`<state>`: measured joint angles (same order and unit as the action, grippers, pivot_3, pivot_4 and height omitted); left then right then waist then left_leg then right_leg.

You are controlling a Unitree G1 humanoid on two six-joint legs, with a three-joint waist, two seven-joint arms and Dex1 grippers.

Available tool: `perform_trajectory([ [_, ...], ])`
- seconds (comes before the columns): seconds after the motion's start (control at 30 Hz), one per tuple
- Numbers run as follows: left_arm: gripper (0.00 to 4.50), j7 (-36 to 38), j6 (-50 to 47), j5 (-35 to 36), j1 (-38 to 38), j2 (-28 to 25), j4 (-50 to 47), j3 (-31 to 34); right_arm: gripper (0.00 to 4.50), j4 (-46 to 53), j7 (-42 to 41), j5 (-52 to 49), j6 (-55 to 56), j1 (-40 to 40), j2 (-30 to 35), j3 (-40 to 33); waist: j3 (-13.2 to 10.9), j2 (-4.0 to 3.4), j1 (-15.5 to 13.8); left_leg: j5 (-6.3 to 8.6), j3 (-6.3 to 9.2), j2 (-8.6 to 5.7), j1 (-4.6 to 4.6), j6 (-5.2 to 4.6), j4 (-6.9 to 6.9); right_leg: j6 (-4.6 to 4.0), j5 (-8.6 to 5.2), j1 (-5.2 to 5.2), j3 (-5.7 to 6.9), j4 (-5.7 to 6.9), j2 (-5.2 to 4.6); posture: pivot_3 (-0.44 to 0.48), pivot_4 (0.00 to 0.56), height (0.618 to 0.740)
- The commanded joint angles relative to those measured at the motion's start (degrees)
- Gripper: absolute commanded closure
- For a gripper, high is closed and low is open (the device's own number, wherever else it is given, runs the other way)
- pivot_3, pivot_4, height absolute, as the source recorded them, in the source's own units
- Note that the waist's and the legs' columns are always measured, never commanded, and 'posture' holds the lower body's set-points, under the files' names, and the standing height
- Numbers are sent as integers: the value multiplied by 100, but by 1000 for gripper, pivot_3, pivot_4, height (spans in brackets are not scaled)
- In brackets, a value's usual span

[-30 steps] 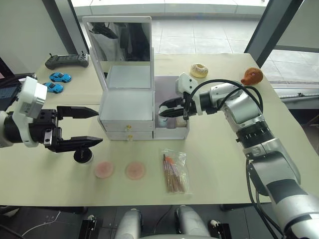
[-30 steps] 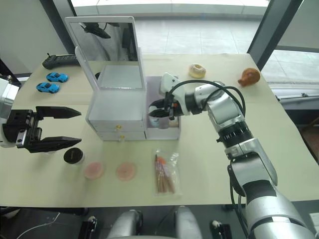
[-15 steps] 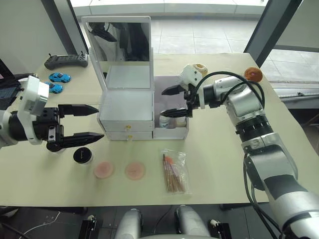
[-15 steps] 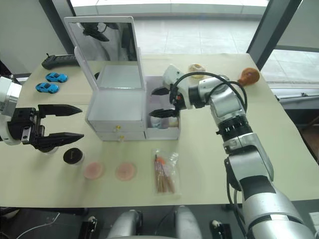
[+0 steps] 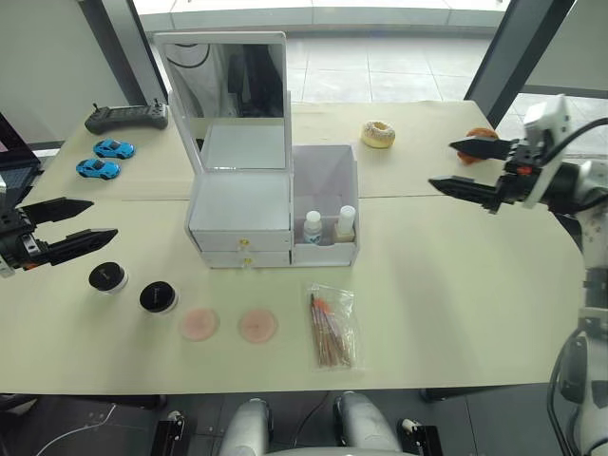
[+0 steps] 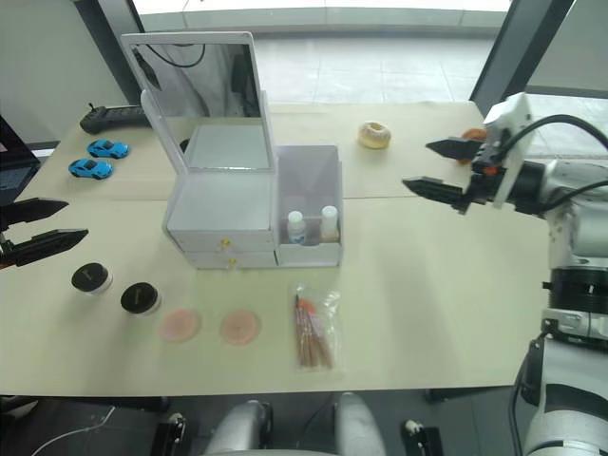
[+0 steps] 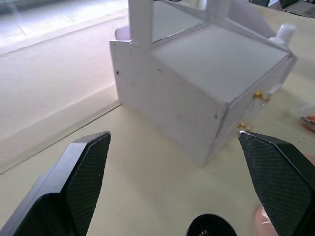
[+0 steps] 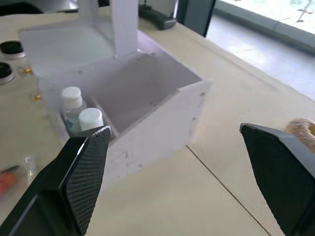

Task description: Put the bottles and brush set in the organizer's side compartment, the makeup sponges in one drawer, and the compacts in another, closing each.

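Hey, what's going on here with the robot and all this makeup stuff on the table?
The robot is sorting cosmetics into a white organizer. Both bottles stand in its side compartment. The brush set, two makeup sponges and two compacts lie on the table in front, and both drawers look shut. Neither gripper holds anything: the left gripper and right gripper hang open, out to either side of the organizer.

- The table [image 5: 446,313] has a pale yellowish-beige top, with a seam running across it.
- Beyond its far edge lies a floor [image 5: 380,71] of large light grey tiles, brightly lit by daylight.
- Dark slanted frame posts stand at the far left [image 5: 119,47] and far right [image 5: 494,57].
- A plain pale wall [image 5: 43,66] rises on the left.
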<state>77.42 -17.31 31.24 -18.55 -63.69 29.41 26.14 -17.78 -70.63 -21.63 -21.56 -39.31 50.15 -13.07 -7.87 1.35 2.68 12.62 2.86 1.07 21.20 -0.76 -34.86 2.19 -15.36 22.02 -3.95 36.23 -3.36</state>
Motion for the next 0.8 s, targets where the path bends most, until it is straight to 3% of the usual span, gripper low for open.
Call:
perform_trajectory([
  [0.03, 0, -29, 694, -250, -142, -265, 1096, 329, 36, -357, 118, -23, 422, 518, 349, -627, 1, 2, 0, 0, -1, -1, 0, 0, 0, 0, 0, -2, 0, -2, -1, 0, 150, 740],
  [0.2, 0, 33, 1185, -401, -102, -340, 2108, 416, 36, -1387, 162, 64, 1075, 953, 730, -956, 1, -10, 12, 0, -14, -7, -2, 0, 1, 1, 0, 0, -7, -3, -12, 0, 150, 740],
  [0.47, 0, 174, 1307, -404, -521, -363, 2240, 332, 36, -1473, 297, 139, 1478, 904, 700, -831, 1, -9, 51, 0, -12, 0, -4, 0, 0, 2, -1, -1, -6, 8, -2, 0, 150, 740],
  [0.63, 0, 627, 633, -100, -667, -166, 850, 37, 36, -523, 236, -83, 917, 990, 653, -591, 1, -10, 30, 0, -11, -1, -1, 0, -2, 2, -1, -2, -6, 9, -2, 0, 150, 740],
  [0.8, 0, 982, -150, 229, -769, 99, -817, -600, 36, 1027, 297, -795, -394, 1051, 540, -433, 2, -12, 23, 0, -9, -1, 2, 0, -5, 3, -1, -5, -7, 10, -1, 0, 150, 740],
])
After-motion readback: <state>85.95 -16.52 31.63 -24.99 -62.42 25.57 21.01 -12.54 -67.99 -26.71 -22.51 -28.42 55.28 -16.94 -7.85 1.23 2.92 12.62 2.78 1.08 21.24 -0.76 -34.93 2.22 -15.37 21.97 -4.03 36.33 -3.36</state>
